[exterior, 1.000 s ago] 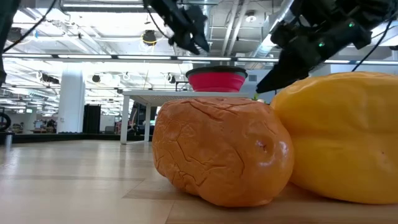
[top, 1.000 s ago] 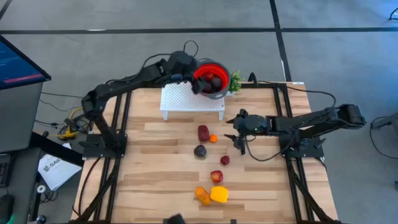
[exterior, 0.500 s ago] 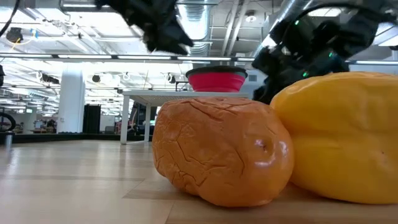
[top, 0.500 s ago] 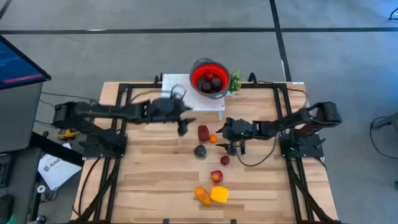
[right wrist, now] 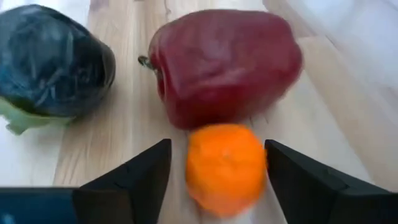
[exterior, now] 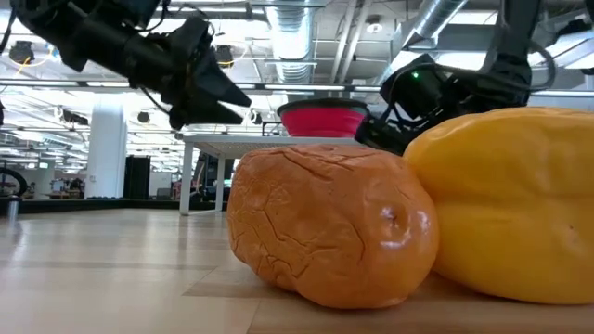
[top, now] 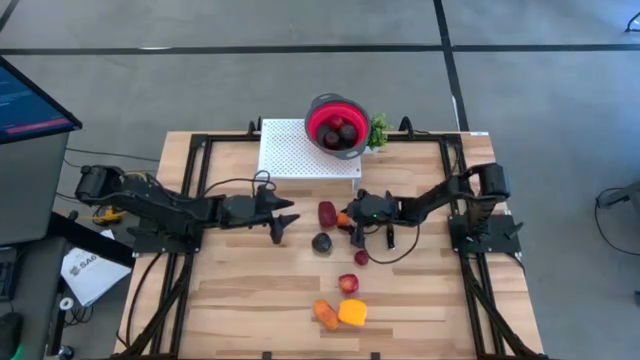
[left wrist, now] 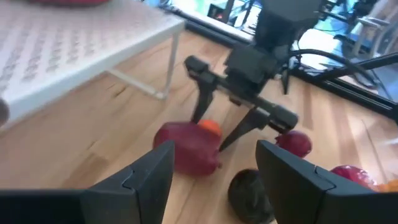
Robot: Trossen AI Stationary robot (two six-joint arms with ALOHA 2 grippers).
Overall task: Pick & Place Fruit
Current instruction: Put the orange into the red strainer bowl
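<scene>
My right tool stood apart astride the small orange fruit mid-tabletop: light, hard, smooth, likely slippery; grip its middle. Left tool apart too.

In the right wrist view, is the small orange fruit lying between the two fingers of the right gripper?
Yes, the small orange fruit sits on the wood between the open right gripper fingers, beside the red pepper.

We see a matt pale wood-plank table, a perforated white shelf, and glossy plastic-looking fruit between matt black fingers.
</scene>
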